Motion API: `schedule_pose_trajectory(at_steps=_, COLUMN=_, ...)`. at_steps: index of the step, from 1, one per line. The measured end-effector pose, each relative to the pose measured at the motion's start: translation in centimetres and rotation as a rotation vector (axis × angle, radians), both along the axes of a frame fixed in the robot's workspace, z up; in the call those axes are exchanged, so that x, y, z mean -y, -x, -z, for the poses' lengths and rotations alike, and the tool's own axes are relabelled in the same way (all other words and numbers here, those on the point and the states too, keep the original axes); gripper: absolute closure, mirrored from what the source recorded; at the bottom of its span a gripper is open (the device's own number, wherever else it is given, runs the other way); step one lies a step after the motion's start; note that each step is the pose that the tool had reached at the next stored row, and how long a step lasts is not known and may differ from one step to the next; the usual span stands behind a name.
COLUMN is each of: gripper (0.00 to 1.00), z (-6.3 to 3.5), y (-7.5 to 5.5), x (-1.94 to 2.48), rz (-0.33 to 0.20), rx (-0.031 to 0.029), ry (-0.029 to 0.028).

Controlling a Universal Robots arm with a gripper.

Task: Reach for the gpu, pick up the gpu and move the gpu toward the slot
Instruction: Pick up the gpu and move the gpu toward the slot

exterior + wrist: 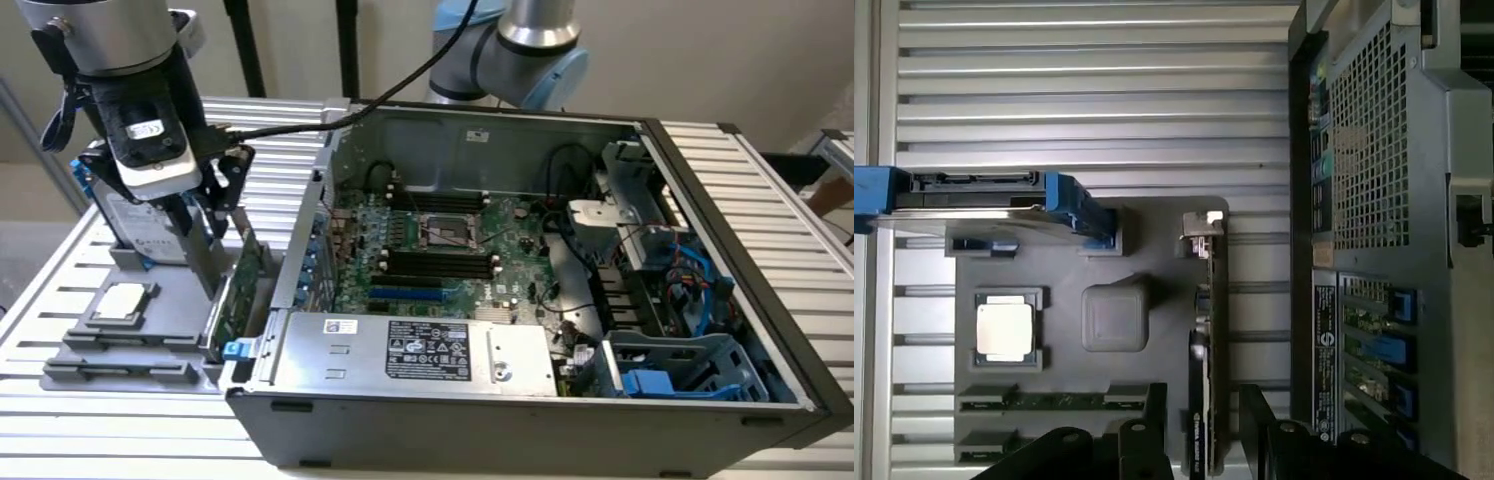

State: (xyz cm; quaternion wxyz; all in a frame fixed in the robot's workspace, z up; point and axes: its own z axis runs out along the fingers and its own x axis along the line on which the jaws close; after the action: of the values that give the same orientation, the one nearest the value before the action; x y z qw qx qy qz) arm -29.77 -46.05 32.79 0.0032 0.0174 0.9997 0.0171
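One narrow strip of slatted table (1259, 150) is all you have between the grey holder tray (1154, 250) and the open computer case (1394, 200). On the tray's other sides you have bare slats. The gpu (1206, 340) stands on edge along the tray's case-side rim, with its silver bracket (1202, 225) at one end.

Your gripper (1204, 445) is spread apart above the tray, with one finger (1144, 445) on each side of the card. A slim gap shows on both sides, so it clasps nothing yet.

Counting on the tray, you have:
- one gpu
- one blue-framed hard drive (984, 195)
- one square silver processor chip (1005, 329)
- one plain grey block (1114, 318)
- two memory sticks (1059, 400) lying in their slots
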Motion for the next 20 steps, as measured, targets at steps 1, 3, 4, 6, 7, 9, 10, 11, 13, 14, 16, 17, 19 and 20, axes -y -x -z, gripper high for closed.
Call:
schedule_pose_trajectory(at_steps=1, gripper=0.58, z=0.18, y=0.0, x=0.00, rz=0.005, rx=0.0000, ry=0.0001)
schedule_pose_trajectory(at_steps=3, gripper=0.58, z=0.54, y=0.1, x=0.01, rz=0.011, rx=0.0002, ry=0.0000)
schedule_pose_trajectory(at_steps=4, gripper=0.58, z=0.73, y=0.1, x=0.01, rz=0.013, rx=0.0002, ry=0.0001)
schedule_pose_trajectory(at_steps=6, gripper=0.58, z=1.09, y=0.1, x=0.02, rz=0.015, rx=0.0002, ry=0.0001)
schedule_pose_trajectory(at_steps=7, gripper=0.58, z=1.26, y=0.1, x=0.04, rz=0.015, rx=0.0002, ry=0.0001)
schedule_pose_trajectory(at_steps=9, gripper=0.58, z=1.64, y=0.1, x=0.11, rz=0.015, rx=0.0003, ry=0.0000)
schedule_pose_trajectory(at_steps=10, gripper=0.58, z=1.81, y=0.1, x=0.16, rz=0.015, rx=0.0002, ry=0.0001)
schedule_pose_trajectory(at_steps=11, gripper=0.58, z=1.99, y=0.1, x=0.20, rz=0.015, rx=0.0001, ry=0.0002)
schedule_pose_trajectory(at_steps=13, gripper=0.58, z=2.37, y=0.1, x=0.30, rz=0.015, rx=0.0003, ry=0.0000)
schedule_pose_trajectory(at_steps=14, gripper=0.58, z=2.54, y=0.1, x=0.34, rz=0.015, rx=0.0003, ry=0.0000)
schedule_pose_trajectory(at_steps=16, gripper=0.58, z=2.91, y=0.1, x=0.44, rz=0.015, rx=0.0002, ry=0.0000)
schedule_pose_trajectory(at_steps=17, gripper=0.58, z=3.09, y=0.1, x=0.49, rz=0.015, rx=0.0002, ry=0.0000)
schedule_pose_trajectory(at_steps=19, gripper=0.58, z=3.45, y=0.1, x=0.58, rz=0.015, rx=0.0002, ry=0.0001)
schedule_pose_trajectory(at_steps=20, gripper=0.58, z=3.63, y=0.1, x=0.62, rz=0.015, rx=0.0003, ry=0.0000)
